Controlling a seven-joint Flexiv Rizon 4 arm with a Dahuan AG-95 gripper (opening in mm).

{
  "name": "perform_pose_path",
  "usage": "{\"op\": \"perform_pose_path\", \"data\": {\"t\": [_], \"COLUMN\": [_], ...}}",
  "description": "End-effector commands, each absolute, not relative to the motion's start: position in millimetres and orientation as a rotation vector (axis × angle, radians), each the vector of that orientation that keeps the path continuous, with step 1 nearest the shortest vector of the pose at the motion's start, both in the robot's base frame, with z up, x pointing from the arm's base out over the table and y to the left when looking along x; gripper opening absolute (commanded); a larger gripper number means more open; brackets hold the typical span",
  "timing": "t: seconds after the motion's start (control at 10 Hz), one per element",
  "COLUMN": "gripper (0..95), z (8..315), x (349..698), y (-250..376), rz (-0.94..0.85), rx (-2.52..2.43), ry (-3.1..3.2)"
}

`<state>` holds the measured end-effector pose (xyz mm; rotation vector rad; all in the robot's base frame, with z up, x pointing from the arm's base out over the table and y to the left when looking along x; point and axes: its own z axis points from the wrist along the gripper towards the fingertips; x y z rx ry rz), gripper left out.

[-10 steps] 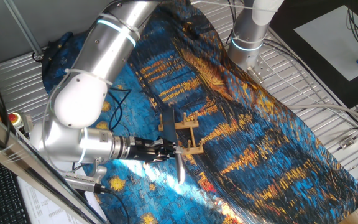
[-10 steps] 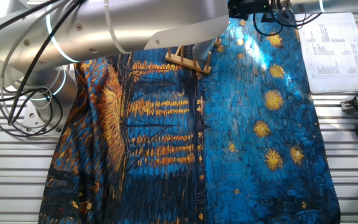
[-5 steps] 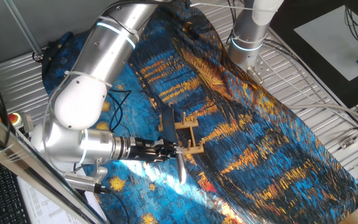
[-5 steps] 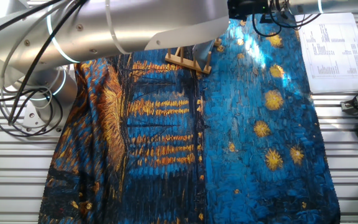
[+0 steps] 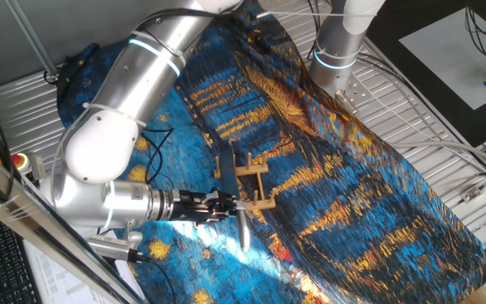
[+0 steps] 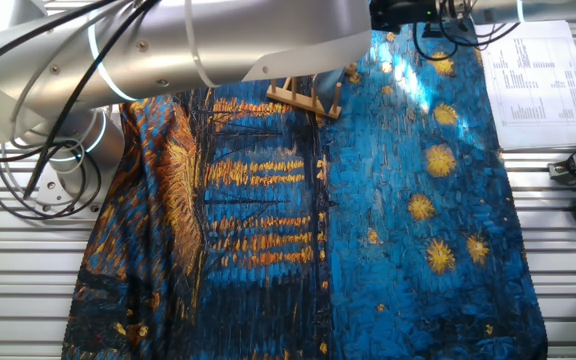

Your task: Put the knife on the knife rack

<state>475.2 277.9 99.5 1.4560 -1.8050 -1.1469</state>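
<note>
the gripper (image 5: 229, 205) is clamped on the handle of the knife (image 5: 243, 229), blade between the pegs of the rack (image 5: 245, 180) mid-table; stiff, smooth steel, probably blade-heavy, so hold the handle firmly.

Both views are bright and sharp. Sunlight patches fall on the starry cloth (image 5: 336, 169) at lower left of one view and upper right of the other. Glare streaks the silver arm (image 6: 218, 40).
</note>
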Motion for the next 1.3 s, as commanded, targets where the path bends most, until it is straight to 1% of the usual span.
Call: {"op": "perform_pose_path", "data": {"t": [0.1,1.3], "gripper": [0.0,0.0], "z": [98.3,91.8], "x": [472.0,472.1], "y": [277.4,277.4], "rz": [-1.148,-1.158], "rx": [1.458,1.457], "ry": [-1.811,-1.79]}}
